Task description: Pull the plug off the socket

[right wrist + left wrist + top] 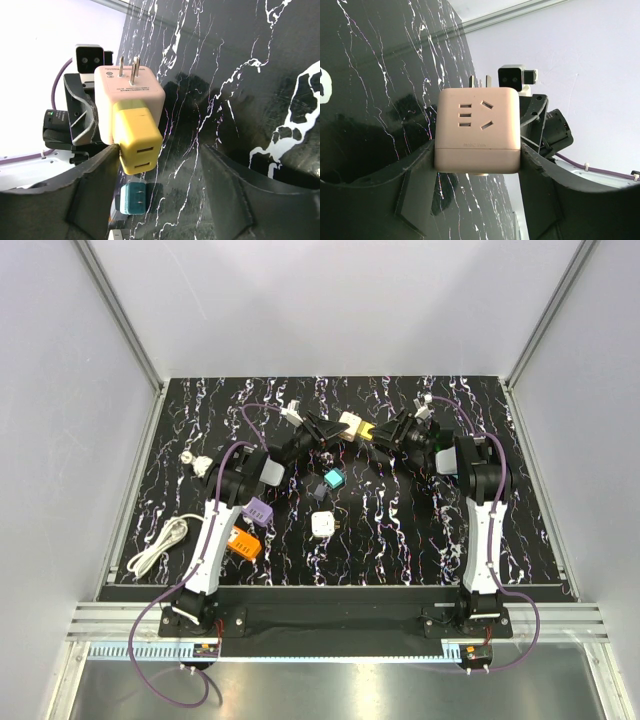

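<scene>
My left gripper is shut on a cream cube socket and holds it above the black marbled table. In the left wrist view the socket sits clamped between both fingers of the left gripper, with its metal prongs pointing up. A yellow plug is seated in the socket's side that faces my right gripper. In the right wrist view the yellow plug sticks out of the socket. My right gripper is open. Its left finger is right beside the plug, and its right finger is well apart.
On the table below lie a teal plug, also in the right wrist view, a white adapter, a purple adapter, an orange adapter, a coiled white cable and a small white piece.
</scene>
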